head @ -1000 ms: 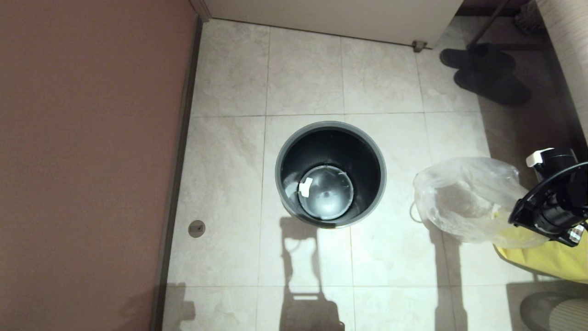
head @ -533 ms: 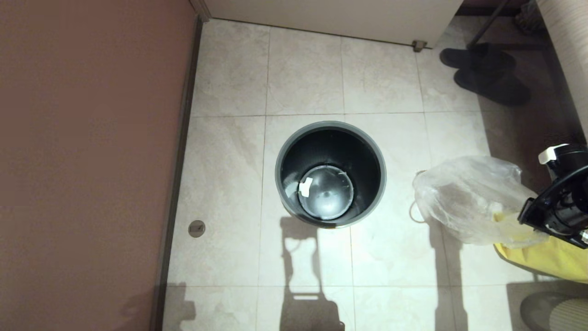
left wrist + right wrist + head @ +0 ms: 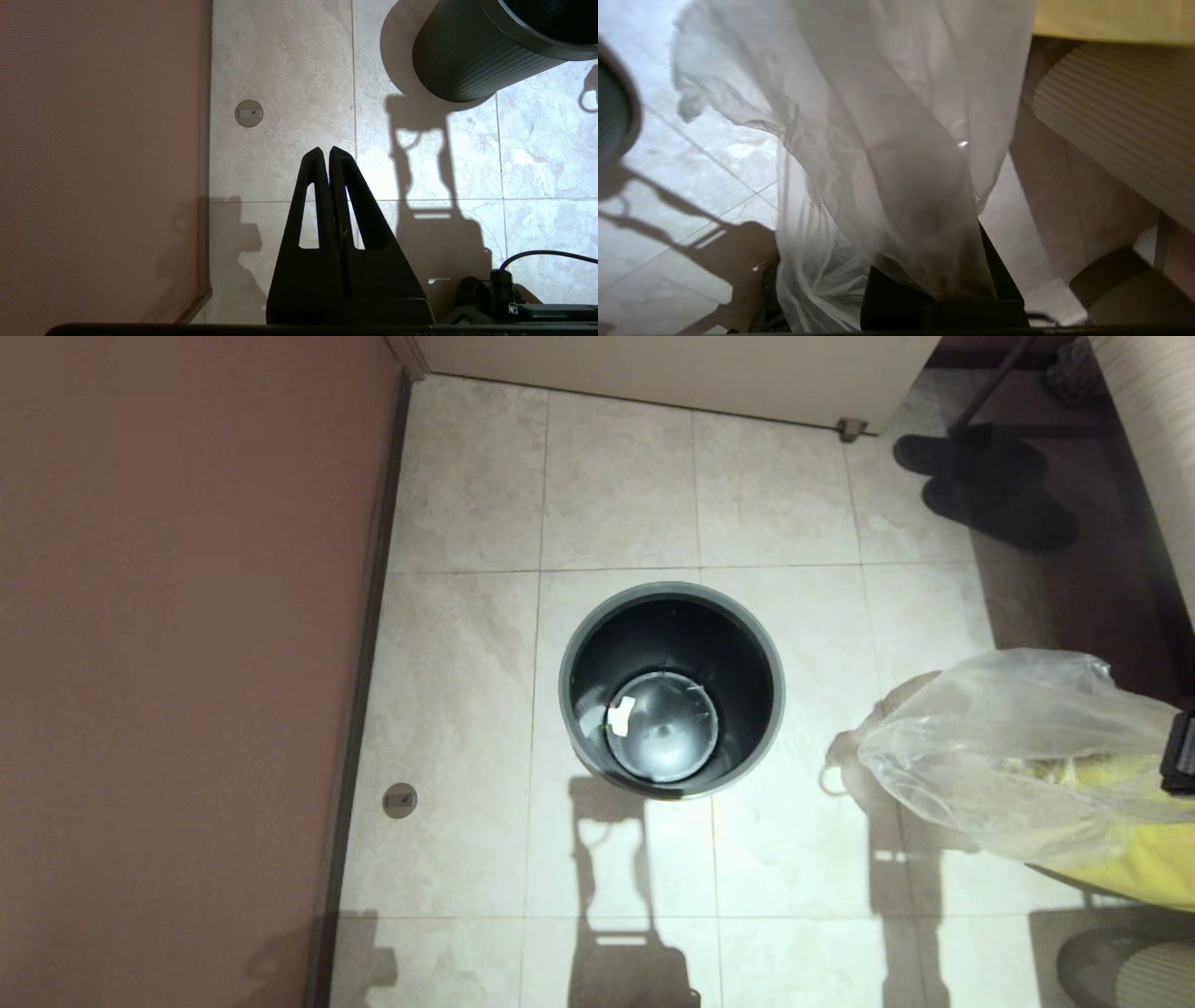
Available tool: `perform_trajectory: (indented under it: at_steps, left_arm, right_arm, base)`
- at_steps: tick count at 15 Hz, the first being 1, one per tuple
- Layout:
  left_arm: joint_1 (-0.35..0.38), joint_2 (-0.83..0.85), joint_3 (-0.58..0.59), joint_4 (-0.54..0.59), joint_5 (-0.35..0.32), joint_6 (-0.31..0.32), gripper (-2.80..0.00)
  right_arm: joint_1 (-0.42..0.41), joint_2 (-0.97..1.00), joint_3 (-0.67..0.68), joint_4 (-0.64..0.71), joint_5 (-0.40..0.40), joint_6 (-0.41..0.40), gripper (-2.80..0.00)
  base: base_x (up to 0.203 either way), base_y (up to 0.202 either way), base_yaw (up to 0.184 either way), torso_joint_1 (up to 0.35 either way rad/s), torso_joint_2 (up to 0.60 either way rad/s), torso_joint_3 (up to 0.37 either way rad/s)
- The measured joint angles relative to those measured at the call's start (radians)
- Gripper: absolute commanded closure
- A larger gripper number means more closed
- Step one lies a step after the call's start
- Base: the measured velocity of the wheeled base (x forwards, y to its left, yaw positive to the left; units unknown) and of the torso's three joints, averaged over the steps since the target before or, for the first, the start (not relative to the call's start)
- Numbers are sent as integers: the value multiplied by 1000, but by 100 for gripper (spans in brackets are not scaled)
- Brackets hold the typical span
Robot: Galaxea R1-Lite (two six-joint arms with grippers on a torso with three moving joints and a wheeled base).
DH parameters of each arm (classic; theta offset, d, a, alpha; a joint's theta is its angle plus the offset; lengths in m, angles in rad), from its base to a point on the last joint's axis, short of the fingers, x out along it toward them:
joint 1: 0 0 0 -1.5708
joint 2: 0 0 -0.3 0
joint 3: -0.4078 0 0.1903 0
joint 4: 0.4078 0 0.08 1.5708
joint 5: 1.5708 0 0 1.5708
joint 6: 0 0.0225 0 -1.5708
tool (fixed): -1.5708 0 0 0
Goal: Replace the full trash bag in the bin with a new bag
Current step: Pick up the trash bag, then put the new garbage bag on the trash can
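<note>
The bin (image 3: 569, 653) stands open on the tiled floor with no bag in it, only a small white scrap (image 3: 620, 713) on its shiny bottom. To its right the new bag (image 3: 1008, 737), thin and transparent, hangs lifted off the floor. My right gripper (image 3: 938, 280) is shut on the new bag (image 3: 887, 116), whose film drapes over the fingers. In the head view only a black bit of that gripper (image 3: 1181, 751) shows at the right edge. My left gripper (image 3: 325, 151) is shut and holds nothing; it hovers over the floor between the wall and the bin (image 3: 472, 51).
An opaque yellow bag (image 3: 1139, 873) lies on the floor under the transparent one. A reddish wall (image 3: 187, 663) runs along the left, with a round floor fitting (image 3: 400, 799) near it. Dark slippers (image 3: 990, 485) sit at the far right.
My right gripper has shut on the transparent bag and drawn back to the right, almost out of the head view. The bag has risen and stretched with it.
</note>
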Motion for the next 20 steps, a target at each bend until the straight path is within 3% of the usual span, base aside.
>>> perform_trajectory:
  at_steps: [5,10,13,20]
  left_arm:
    - [0,0,0,0,1,0,0]
    - [0,0,0,0,1,0,0]
    - [0,0,0,0,1,0,0]
    - [0,0,0,0,0,0,0]
  right_arm:
    - [7,-264,-8,13,153,-161,0]
    - [11,-426,-121,20,283,-167,0]
    - [12,-466,-213,61,366,-86,0]
    - [18,-470,-521,235,629,246,0]
  base:
    - [0,0,0,0,0,0]
    - [0,0,0,0,0,0]
    - [0,0,0,0,0,0]
    - [0,0,0,0,0,0]
